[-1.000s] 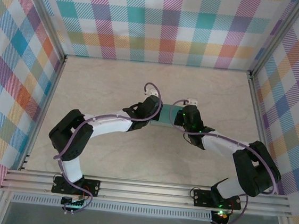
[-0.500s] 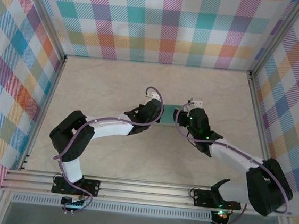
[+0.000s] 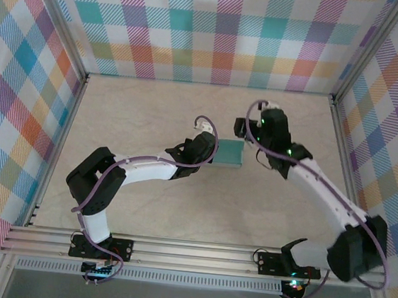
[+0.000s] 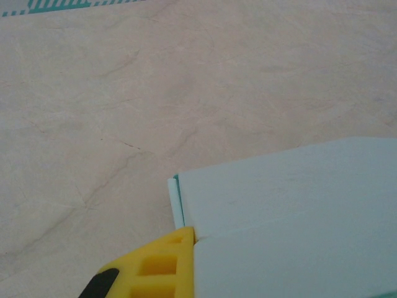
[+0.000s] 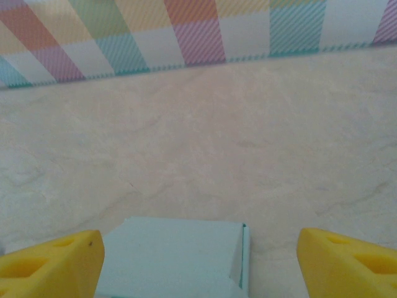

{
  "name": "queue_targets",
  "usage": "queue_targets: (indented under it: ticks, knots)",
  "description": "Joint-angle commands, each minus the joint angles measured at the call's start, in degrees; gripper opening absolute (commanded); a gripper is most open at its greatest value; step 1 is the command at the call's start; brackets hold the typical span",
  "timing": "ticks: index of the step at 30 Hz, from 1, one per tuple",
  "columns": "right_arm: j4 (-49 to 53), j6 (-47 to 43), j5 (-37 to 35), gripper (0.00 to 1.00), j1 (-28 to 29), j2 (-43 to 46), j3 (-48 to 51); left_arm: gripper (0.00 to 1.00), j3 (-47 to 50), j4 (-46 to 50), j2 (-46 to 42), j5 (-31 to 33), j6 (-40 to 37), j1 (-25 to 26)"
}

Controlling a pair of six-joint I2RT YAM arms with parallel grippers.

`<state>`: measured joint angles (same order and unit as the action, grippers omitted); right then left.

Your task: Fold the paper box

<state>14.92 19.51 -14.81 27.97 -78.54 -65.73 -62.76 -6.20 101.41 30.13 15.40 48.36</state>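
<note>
Table [image 3: 153, 112]: pale beige, marbled surface with faint veining. Enclosed on three sides by walls [image 3: 225, 31] covered in pastel plaid of teal, orange, purple, yellow and green. Aluminium frame rail [image 3: 195, 252] along the near edge; uprights at the back corners. Lighting even, diffuse.

A robotics lab test cell is shown. A pale, marble-patterned table [image 3: 143, 207] is boxed in on three sides by walls [image 3: 225, 31] covered in pastel plaid and is edged with bare aluminium rails [image 3: 195, 252]. A left robot arm [image 3: 140, 168] and a right robot arm [image 3: 329, 198] are bolted to the near rail, and purple cables [image 3: 89, 216] are looped along them.
</note>
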Motion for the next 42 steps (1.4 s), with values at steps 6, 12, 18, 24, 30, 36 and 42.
queue_targets:
  ticks: [6,12,18,24,30,36,42]
  knots:
    - [10.4,1.2,2.2,0.80,-0.5,-10.7,-6.5,0.04,0.6,-1.1,-0.2,0.2,-1.1,1.3]
    - [8.4,2.7,2.4,0.79,-0.5,-10.9,-3.3,0.23,0.7,-0.8,-0.5,-0.5,-1.2,1.9]
    - [6.9,4.3,3.3,0.78,-0.5,-11.3,-1.5,0.34,1.4,1.1,-2.4,-1.8,-1.1,2.2]
    - [6.2,4.9,3.1,0.79,-0.5,-11.4,-0.4,0.50,4.6,0.2,-5.8,-4.7,-2.0,2.6]
    - [5.7,4.8,3.4,0.78,-0.5,-11.8,-0.2,0.74,11.3,-2.7,-10.8,-10.3,-4.9,3.5]
    - [4.3,4.0,5.1,0.78,-0.5,-11.5,1.7,0.88,22.2,-8.6,-22.8,-16.0,-5.7,4.2]
    - [2.1,2.7,6.2,0.79,-0.4,-10.4,5.7,0.99,20.0,-1.6,-31.3,-18.9,2.3,1.9]
